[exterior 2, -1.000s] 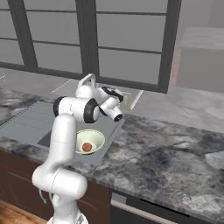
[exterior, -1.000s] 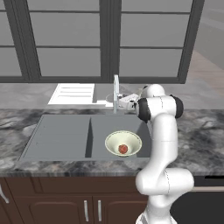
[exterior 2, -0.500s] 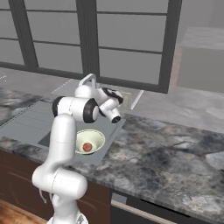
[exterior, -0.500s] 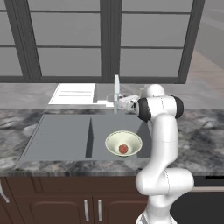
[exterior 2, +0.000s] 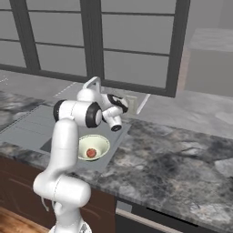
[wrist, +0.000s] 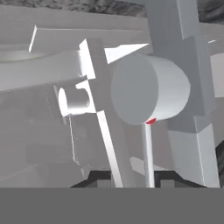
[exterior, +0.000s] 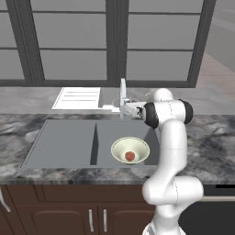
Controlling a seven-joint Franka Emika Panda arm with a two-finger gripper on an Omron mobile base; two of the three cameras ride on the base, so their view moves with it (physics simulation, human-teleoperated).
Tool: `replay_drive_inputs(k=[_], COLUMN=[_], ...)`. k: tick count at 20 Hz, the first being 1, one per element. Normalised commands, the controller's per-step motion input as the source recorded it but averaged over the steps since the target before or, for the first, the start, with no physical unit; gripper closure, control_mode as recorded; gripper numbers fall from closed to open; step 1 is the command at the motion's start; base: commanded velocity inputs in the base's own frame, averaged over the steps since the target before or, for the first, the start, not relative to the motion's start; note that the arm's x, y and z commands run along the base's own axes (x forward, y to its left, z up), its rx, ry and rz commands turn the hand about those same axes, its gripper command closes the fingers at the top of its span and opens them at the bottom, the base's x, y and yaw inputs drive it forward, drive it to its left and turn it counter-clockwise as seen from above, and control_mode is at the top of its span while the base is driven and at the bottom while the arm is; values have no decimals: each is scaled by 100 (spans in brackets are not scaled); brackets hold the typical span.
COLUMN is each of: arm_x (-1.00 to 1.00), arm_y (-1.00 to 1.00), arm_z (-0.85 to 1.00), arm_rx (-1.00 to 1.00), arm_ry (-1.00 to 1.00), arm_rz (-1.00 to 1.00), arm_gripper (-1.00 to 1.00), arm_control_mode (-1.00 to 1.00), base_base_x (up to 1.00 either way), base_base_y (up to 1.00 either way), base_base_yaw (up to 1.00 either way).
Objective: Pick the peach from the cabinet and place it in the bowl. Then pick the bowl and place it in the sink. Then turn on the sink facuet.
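Gripper point(exterior: 129, 109) sits right up against the sink facuet point(exterior: 122, 95) at the back edge of the sink point(exterior: 64, 137) — in the hand view the tap's grey body and its round lever knob point(wrist: 148, 89) loom very close, with a thin lever rod point(wrist: 148, 153) running down between the two dark finger tips point(wrist: 98, 178). Whether the jaws are pinching that rod or merely standing either side of it, I cannot tell. Below the arm, the bowl point(exterior: 130, 150) rests in the right basin of the sink, just beside the dividing wall, and the peach point(exterior: 130, 156) lies inside it — small and red against the pale inside. A white slatted patch shows on the wall behind the left basin.
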Motion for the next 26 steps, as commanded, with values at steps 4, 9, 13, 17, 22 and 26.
replay_drive_inputs(k=[4, 9, 13, 17, 22, 26], arm_x=[-6, -7, -8, -11, -4, 0], arm_y=[-77, -78, -68, -48, -4, 0], arm_z=[-11, -12, -11, -11, 0, 0], arm_rx=[5, 4, 2, 1, 1, 0], arm_ry=[0, 0, 0, 0, 0, 0], arm_rz=[-15, -14, -12, -8, 0, 0], arm_gripper=[100, 100, 100, 100, 100, 100], arm_control_mode=[-100, -100, -100, -100, -100, -100], base_base_x=[0, 0, 0, 0, 0, 0], base_base_y=[0, 0, 0, 0, 0, 0], base_base_yaw=[0, 0, 0, 0, 0, 0])
